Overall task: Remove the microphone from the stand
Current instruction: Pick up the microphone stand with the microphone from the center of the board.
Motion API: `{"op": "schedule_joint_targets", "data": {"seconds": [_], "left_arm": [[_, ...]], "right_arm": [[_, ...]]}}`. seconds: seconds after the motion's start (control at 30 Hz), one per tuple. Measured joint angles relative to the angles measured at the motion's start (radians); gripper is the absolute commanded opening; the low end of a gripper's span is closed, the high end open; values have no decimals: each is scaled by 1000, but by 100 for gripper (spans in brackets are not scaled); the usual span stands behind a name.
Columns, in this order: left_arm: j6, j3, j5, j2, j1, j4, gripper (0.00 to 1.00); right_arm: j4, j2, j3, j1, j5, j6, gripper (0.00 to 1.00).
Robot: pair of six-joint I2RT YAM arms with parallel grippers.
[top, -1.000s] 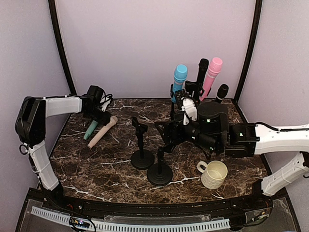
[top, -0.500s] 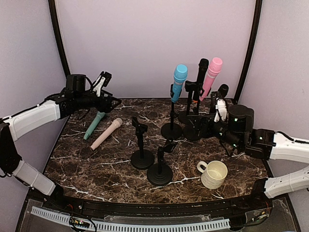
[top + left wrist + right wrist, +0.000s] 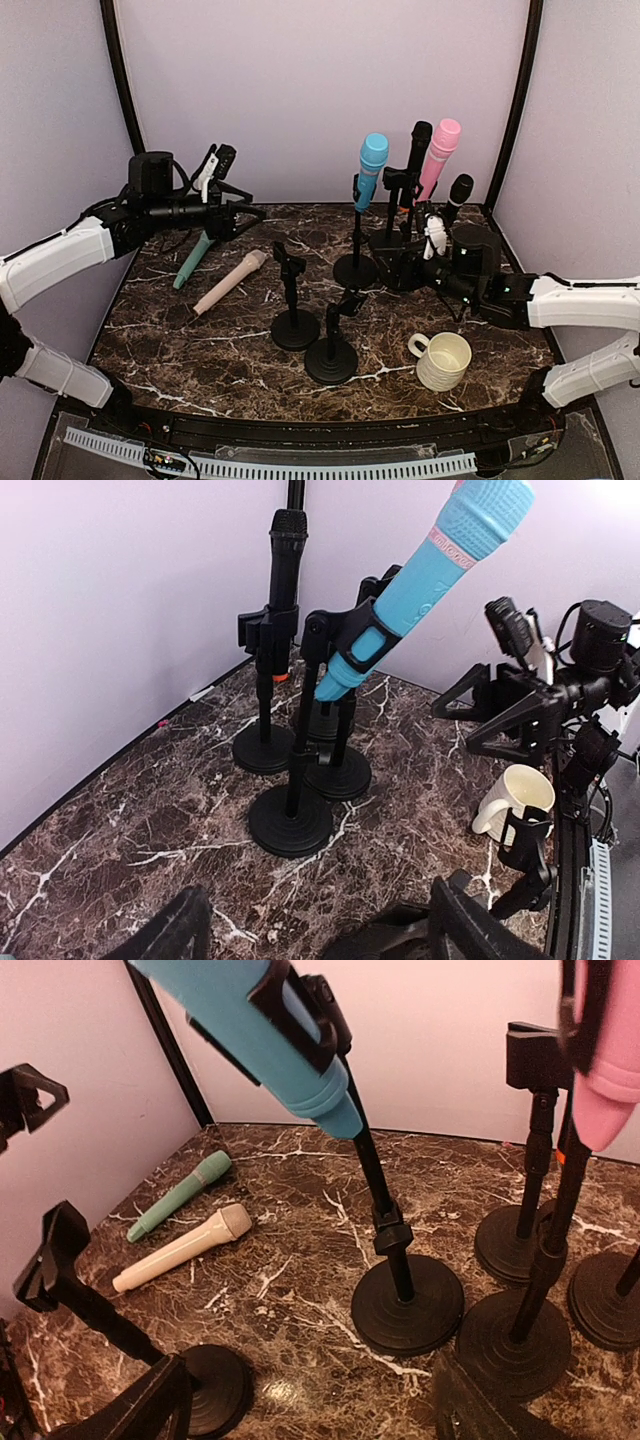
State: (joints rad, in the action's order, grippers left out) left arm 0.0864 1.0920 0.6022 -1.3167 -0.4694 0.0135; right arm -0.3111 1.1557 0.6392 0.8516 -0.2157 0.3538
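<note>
- The right claw point(image 3: 310, 1400) hangs well above the surface point(image 3: 300, 1220), its jaws wide apart with nothing between them.
- Below and ahead of it sits the round base of the stand point(image 3: 408, 1305). Higher up, above and to the claw's left, the clip grips the blue microphone point(image 3: 225, 1015), which leans head-up. This is probably the one to take.
- To do the step well, I judge the claw should rise to the bare tail below the clip and close squarely across it. It should then draw along the microphone's own slant rather than sideways, so the light stand does not tip into the pink microphone point(image 3: 615, 1090) and its stand close on the right.
- The left claw point(image 3: 320, 910), likewise spread and empty, faces the same microphone from farther off and could steady the base.
- Pose: the right arm is raised, stretched in from the right. The left arm is raised and roughly level, reaching in from the far left, well apart from the stand.
</note>
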Motion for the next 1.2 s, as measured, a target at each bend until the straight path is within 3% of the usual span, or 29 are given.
{"op": "schedule_joint_targets", "data": {"seconds": [0.33, 0.87, 1.2], "left_arm": [[11, -139, -103, 228, 0, 42, 81], [34, -148, -161, 266, 0, 42, 81], [34, -150, -166, 271, -1, 42, 81]], "right_arm": [[-205, 234, 47, -1, -28, -83, 64], [-454, 492, 186, -16, -98, -137, 53], [-499, 573, 206, -47, -95, -106, 52]]}}
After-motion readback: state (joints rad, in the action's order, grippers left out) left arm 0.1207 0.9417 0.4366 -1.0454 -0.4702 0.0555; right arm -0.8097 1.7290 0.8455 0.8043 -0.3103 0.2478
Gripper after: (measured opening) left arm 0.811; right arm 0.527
